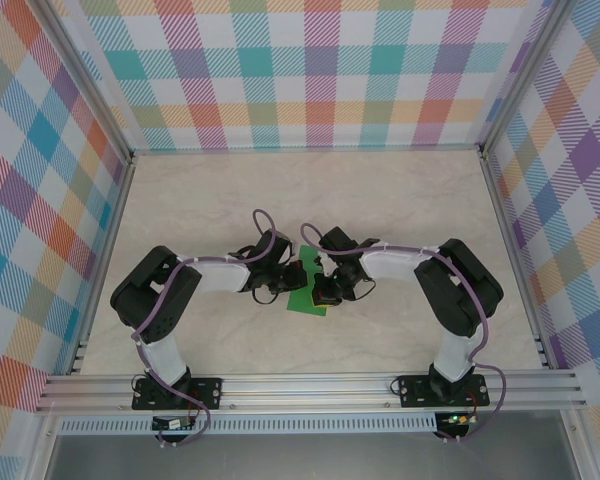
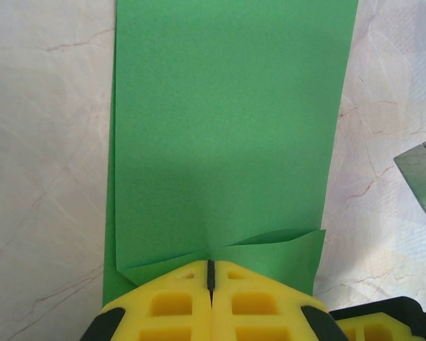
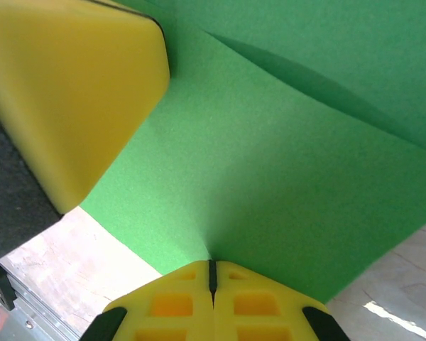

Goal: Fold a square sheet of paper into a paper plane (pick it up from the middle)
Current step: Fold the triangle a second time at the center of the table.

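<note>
Well, my two arms bend inward and meet over the middle of the table (image 1: 310, 190), a pale top patterned like marble with thin brownish veins. The square sheet of paper (image 1: 306, 301) is there between my grippers, bright green and plain, reaching a little toward the near edge.

My left gripper (image 2: 211, 271) is clenched on it. The yellow fingertips are pressed together with only a dark seam between them, and the paper's near edge puckers into that seam. From there the paper runs straight away as a long band with parallel sides, narrower than a square. A second layer peeks out along its left side and near corner. Bare table lies on both sides of it. Whether it rests flat on the table I cannot tell.

My right gripper (image 3: 211, 273) is clenched on the paper too. Fine creases fan out from the point where my fingertips meet. A soft fold crosses the green above, and one of my left gripper's yellow fingers (image 3: 71, 85) sits large and blurred just beside it, against the paper.

Around the table stand walls (image 1: 320, 70) of checked cloth in pink, teal, orange, purple and blue, held by slanting metal posts (image 1: 85, 85). Ribbed aluminium rails (image 1: 310, 385) run along the near edge under my two bases, and purple cables (image 1: 263, 215) loop over both wrists.
</note>
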`<state>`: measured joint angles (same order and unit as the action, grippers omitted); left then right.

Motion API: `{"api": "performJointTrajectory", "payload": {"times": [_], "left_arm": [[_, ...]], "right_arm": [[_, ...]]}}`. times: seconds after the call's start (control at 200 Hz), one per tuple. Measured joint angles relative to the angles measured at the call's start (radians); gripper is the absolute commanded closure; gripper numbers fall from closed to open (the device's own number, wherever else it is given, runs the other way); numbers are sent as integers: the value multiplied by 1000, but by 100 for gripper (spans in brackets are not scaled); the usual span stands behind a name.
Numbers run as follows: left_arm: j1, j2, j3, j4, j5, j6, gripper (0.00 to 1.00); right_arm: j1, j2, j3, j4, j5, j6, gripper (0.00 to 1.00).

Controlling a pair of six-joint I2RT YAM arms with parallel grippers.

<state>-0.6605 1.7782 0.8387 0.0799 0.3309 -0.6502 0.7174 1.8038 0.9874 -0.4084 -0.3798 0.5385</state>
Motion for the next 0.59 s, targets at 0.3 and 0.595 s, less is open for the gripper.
{"api": "performJointTrajectory", "payload": {"times": [0.3, 0.595], "left_arm": [[-5, 0, 9, -18, -15, -13, 100], [-7, 1, 11, -25, -32, -28, 100]], "right_arm": [[-3, -25, -47, 53, -8, 0, 98], [-4, -116, -190, 156, -32, -5, 98]]}}
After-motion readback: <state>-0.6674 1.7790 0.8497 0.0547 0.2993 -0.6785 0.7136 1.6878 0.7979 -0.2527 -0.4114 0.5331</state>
